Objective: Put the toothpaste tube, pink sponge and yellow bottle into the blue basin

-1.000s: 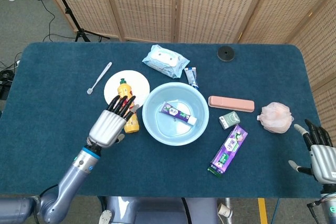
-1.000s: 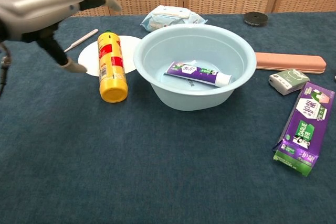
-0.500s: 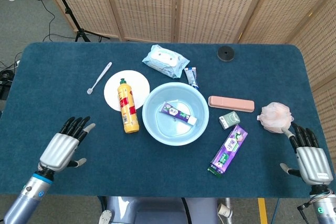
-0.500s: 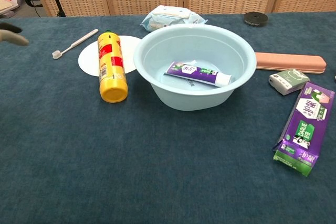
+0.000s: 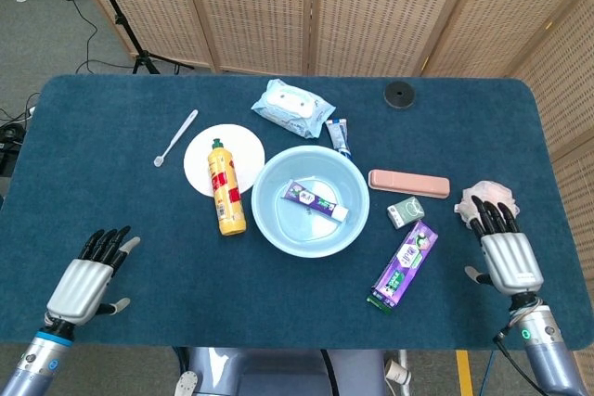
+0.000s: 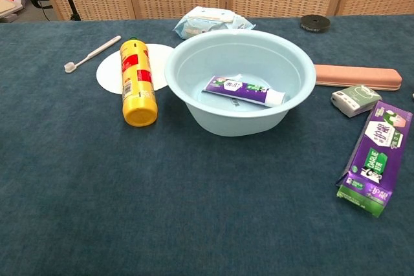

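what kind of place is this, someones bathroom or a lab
Most likely a lab or test room, not a bathroom: toiletries laid out on a blue-clothed table, woven folding screens behind it, and a stand's legs with cables on the floor.

A staged indoor test room: a table [image 5: 111, 136] under blue cloth, woven folding screens [image 5: 353, 6] behind it, a tripod [image 5: 130, 44] and cables [image 5: 83, 16] on grey floor.
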